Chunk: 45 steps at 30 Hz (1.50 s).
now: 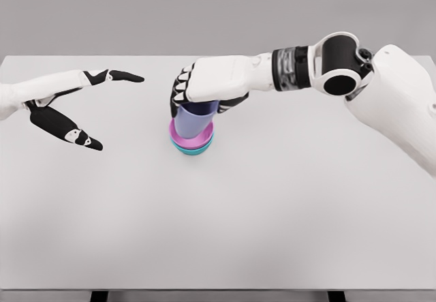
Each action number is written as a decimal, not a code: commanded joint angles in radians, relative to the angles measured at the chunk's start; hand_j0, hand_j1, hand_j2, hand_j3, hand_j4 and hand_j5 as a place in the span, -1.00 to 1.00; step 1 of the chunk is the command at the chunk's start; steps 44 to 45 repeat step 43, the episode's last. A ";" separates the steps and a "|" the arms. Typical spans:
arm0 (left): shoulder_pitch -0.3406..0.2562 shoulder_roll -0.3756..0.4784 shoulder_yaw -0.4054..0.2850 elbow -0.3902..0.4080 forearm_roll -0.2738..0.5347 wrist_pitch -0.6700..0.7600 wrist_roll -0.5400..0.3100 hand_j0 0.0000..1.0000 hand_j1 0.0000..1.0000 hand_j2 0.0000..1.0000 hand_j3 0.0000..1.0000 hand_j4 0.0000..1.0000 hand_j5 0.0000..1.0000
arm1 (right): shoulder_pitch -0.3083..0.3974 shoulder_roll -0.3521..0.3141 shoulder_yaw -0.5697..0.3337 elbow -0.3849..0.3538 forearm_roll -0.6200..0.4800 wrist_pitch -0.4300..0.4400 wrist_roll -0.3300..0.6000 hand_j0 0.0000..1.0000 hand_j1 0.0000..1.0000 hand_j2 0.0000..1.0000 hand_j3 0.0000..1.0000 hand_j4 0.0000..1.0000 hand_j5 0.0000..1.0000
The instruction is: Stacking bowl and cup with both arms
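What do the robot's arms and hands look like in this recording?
Both arms have glossy white shells. The right arm shows black round joint caps at the elbow and a dark grey ribbed wrist band. The right hand has a white back with black fingers; the left hand is white with black fingers bearing small white markings.

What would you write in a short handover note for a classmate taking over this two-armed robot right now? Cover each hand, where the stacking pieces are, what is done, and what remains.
Right hand: curled around the purple cup, gripping it from above.
Left hand: open, fingers spread, holding nothing, off to the left above the table.
Things: the cup sits in the pink bowl, which is nested in a teal bowl near the table's middle.
Done: the stack looks assembled.
Left: probably release the cup and draw the right hand away; whether the cup is fully seated cannot be told.
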 commanded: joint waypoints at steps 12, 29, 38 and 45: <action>0.000 0.002 0.001 0.000 0.008 0.002 0.000 1.00 1.00 1.00 1.00 1.00 1.00 | -0.002 -0.005 -0.019 -0.002 0.015 0.003 -0.001 1.00 1.00 1.00 1.00 1.00 1.00; 0.002 0.000 0.001 0.000 0.008 0.001 0.000 1.00 1.00 1.00 1.00 1.00 1.00 | 0.252 -0.375 -0.317 0.006 -0.092 0.003 -0.001 1.00 1.00 1.00 1.00 1.00 1.00; 0.008 0.005 0.001 0.000 0.008 0.002 0.000 1.00 1.00 1.00 1.00 1.00 1.00 | 0.265 -0.381 -0.317 0.095 -0.092 0.003 -0.001 1.00 1.00 1.00 1.00 1.00 1.00; 0.008 0.003 0.001 0.000 0.008 0.002 0.000 1.00 1.00 1.00 1.00 1.00 1.00 | 0.299 -0.413 -0.317 0.096 -0.115 0.003 -0.001 1.00 1.00 1.00 1.00 1.00 1.00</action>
